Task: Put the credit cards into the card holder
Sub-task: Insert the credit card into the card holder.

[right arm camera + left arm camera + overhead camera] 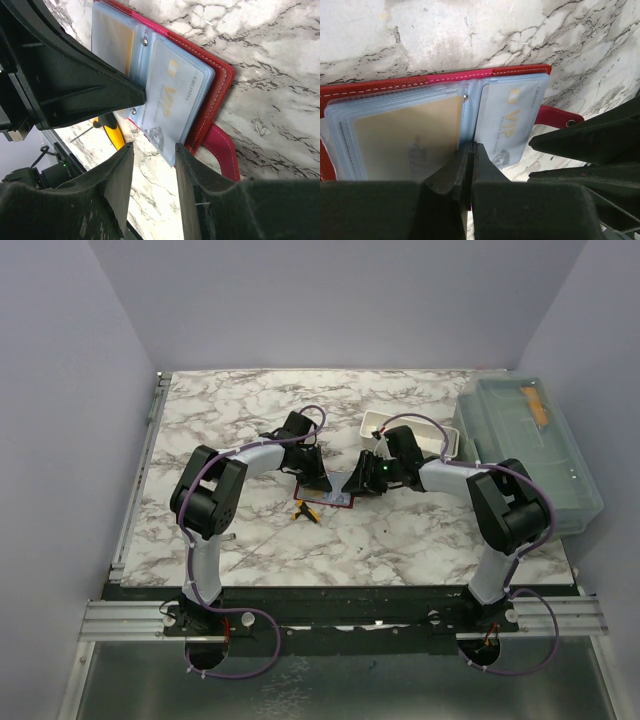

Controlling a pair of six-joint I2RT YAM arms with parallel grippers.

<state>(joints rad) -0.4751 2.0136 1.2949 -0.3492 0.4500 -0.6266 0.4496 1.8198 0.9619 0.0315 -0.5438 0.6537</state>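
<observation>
Looks late in the job: red card holder (395,82) lying open mid-table (250,410), tan-gold card (405,135) tucked in one clear sleeve, pale blue card (507,122) in the sleeve beside it across the fold. Left gripper (471,150) pressed together right at the fold's edge; cannot tell whether nipping a thin leaf. Right gripper (150,160) spread, with the blue card's corner just at the gap, contact unclear. Next, probably: ease the blue card fully home, gently, while pinning the holder flat. Tight quarters: grippers nearly touching, yellow-handled tool (112,132) just near-left of the holder, strap (220,150) jutting beside the blue card, white tray (410,430) close on the far right.
</observation>
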